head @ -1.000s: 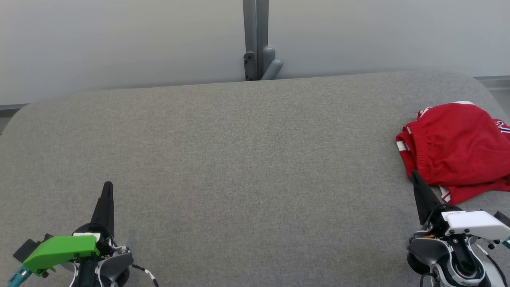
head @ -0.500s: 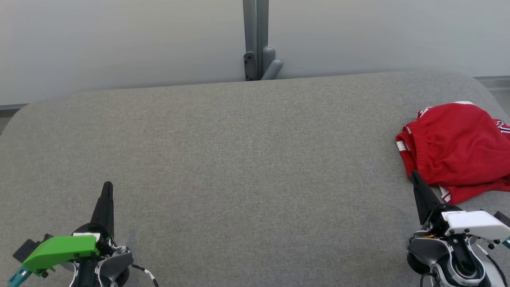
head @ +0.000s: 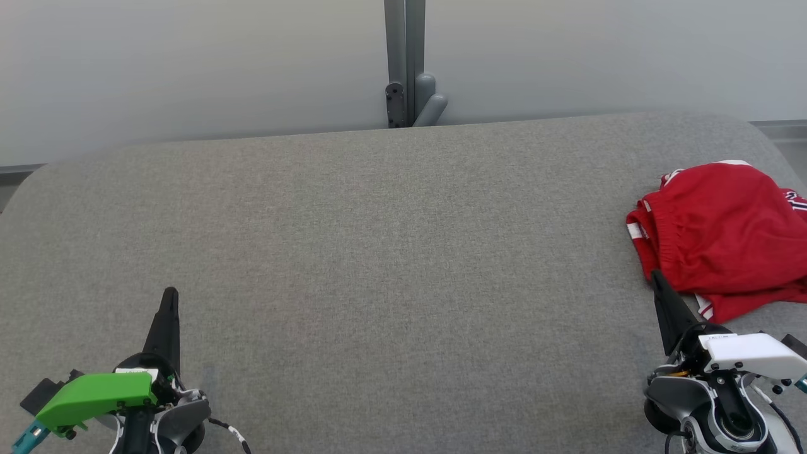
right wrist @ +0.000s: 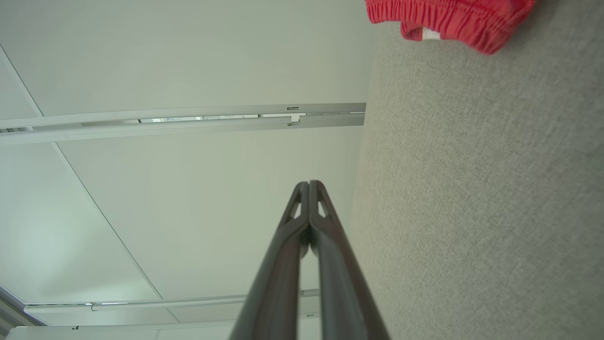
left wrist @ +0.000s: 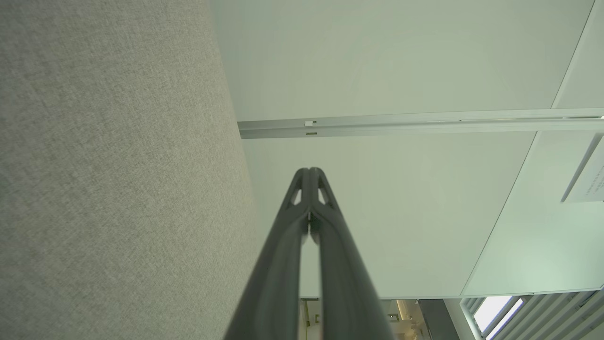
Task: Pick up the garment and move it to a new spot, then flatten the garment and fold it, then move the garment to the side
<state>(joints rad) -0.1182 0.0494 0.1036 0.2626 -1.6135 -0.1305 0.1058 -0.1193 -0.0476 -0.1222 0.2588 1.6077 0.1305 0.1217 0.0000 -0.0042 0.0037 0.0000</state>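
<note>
Nothing had changed: my left gripper [head: 169, 295] and right gripper [head: 656, 275] stayed pinched shut, empty; the red garment [head: 725, 233] lay crumpled at three o'clock, not yet picked up.

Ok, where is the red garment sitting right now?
In the head view, the red garment lies bunched near the right edge of the gray table, just past the tip of the right gripper.

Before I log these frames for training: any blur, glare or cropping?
Head view: soft, even light; the red garment is sharp but cropped at the frame edge. Left wrist view: the left gripper goes soft near the lens; a window blows out at lower right. Right wrist view: the right gripper blurs likewise; the grey surface is crisp.
</note>
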